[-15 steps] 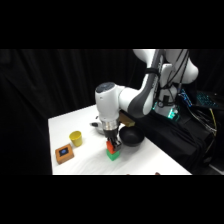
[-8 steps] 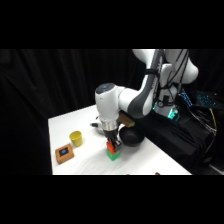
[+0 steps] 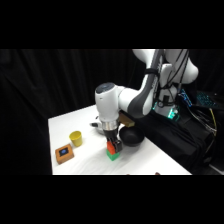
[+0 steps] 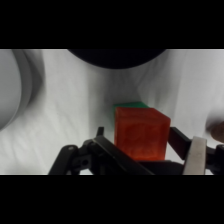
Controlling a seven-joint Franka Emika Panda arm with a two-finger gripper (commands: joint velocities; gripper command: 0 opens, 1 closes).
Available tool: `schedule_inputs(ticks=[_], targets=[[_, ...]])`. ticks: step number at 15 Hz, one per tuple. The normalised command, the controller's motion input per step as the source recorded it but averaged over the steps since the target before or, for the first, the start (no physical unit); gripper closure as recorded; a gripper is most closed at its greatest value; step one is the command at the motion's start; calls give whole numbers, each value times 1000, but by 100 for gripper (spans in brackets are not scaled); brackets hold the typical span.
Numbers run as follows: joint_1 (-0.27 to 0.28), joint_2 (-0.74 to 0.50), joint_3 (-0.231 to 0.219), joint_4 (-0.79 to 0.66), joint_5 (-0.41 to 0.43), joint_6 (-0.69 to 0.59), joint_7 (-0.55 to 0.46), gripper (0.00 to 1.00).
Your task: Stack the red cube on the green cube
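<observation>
The red cube [image 3: 112, 146] sits on top of the green cube [image 3: 114, 155] near the table's front middle. In the wrist view the red cube [image 4: 141, 133] fills the centre, and a strip of the green cube [image 4: 131, 105] shows behind it. My gripper [image 3: 112, 143] is down around the red cube, and the gripper [image 4: 136, 132] straddles it in the wrist view. It is open, with a narrow gap on each side between cube and fingers [image 4: 195, 155].
A black bowl [image 3: 131, 136] stands just right of the stack, seen as the black bowl [image 4: 117, 57] at the top of the wrist view. A yellow cup [image 3: 75, 138] and a brown-orange block [image 3: 64, 152] with a blue mark lie to the left. A pale bowl [image 4: 15, 90] is beside the gripper.
</observation>
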Motion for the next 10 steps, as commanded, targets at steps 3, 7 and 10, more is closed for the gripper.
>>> schedule_inputs(ticks=[3, 7, 10], targets=[[50, -205, -53, -53, -43, -89, 14, 0], [84, -223, -89, -44, -111, -186, 88, 0], [110, -266, -92, -61, -158, -247, 150, 0]])
